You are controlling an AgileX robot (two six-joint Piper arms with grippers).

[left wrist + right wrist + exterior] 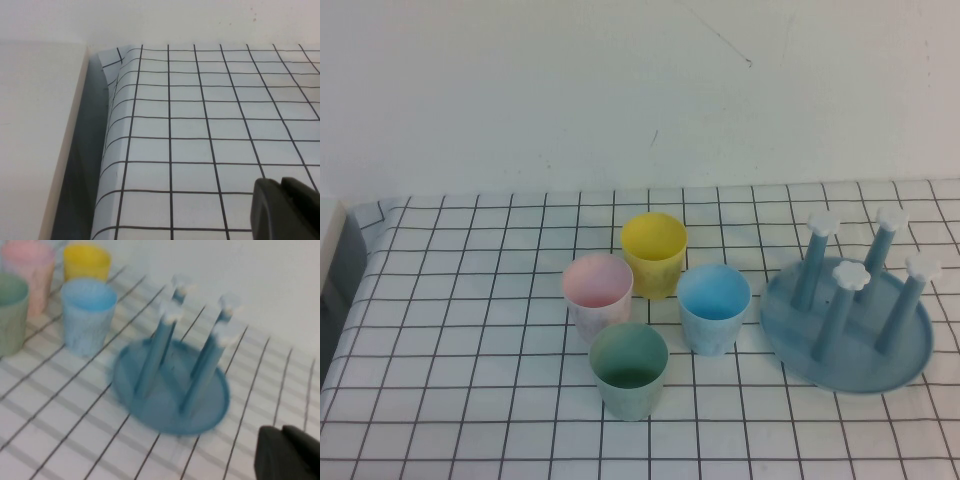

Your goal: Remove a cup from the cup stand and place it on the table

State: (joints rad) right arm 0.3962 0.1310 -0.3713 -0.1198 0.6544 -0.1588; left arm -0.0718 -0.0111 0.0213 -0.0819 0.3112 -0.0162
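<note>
The yellow cup [654, 253] stands upright on the table [460, 340], behind the other cups, and shows in the right wrist view [87, 261] too. The cup stand [790, 312] sits at the right with its four white-capped pegs bare; it also shows in the right wrist view [165, 405]. Neither gripper shows in the high view. My left gripper [281, 182] is shut and empty above the table's left edge. My right gripper [281, 433] is shut and empty, near the cup stand and apart from it.
A pink cup [597, 295], a green cup [629, 368] and a light blue cup [713, 308] stand upright beside the yellow one. The cloth folds down at the table's left edge [107, 150] beside a pale wall [35, 140].
</note>
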